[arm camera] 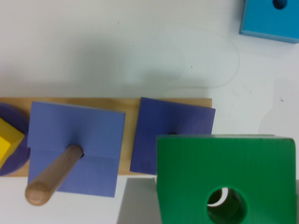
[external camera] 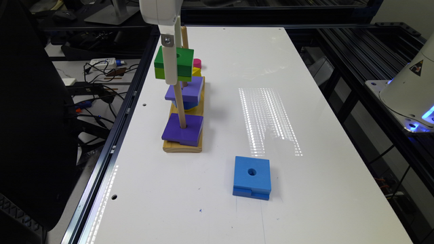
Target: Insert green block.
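- The gripper (external camera: 171, 69) hangs from the top of the exterior view, its white finger running down across the near face of the green block (external camera: 179, 62).
- The green block is held in the air, level, dark green layer on top and lime-green layer beneath, well above the wooden base (external camera: 183, 146).
- The fingers pinch the green block at its sides; in the wrist view the green block (arm camera: 224, 177) sits close to the camera with its round hole open and nothing through it.
- In the exterior view the near peg (external camera: 179, 101) rises from the dark purple block (external camera: 183, 130) up behind the finger, its tip hidden there, so I cannot tell whether the peg has entered the hole.
- The dark purple block lies flat on the near end of the base, threaded on that peg.
- Behind it a lighter purple block (external camera: 185, 88) sits on a second peg (external camera: 184, 37), resting on a blue piece below it.
- A yellow piece (external camera: 196, 72) and a pink piece (external camera: 197, 63) show at the far end of the base, partly hidden by the green block.
- A blue block (external camera: 252, 177) with a round hole lies flat on the white worktop (external camera: 305, 101), well apart from the base, toward the exterior view's right and nearer the camera.
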Robot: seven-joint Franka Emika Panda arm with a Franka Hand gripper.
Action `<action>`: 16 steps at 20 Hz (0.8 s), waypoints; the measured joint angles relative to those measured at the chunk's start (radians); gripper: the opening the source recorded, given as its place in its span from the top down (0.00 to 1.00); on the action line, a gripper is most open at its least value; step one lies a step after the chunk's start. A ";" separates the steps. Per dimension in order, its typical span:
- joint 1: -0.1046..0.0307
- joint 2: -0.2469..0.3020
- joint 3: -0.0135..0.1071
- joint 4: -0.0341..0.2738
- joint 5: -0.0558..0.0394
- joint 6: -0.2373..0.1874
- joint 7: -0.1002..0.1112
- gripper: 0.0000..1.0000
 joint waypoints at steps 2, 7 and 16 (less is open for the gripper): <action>0.000 0.006 -0.001 0.000 -0.0026 0.005 0.000 1.00; 0.001 0.015 0.000 0.000 -0.0053 0.013 0.000 1.00; 0.001 0.035 0.000 0.000 -0.0096 0.029 0.000 1.00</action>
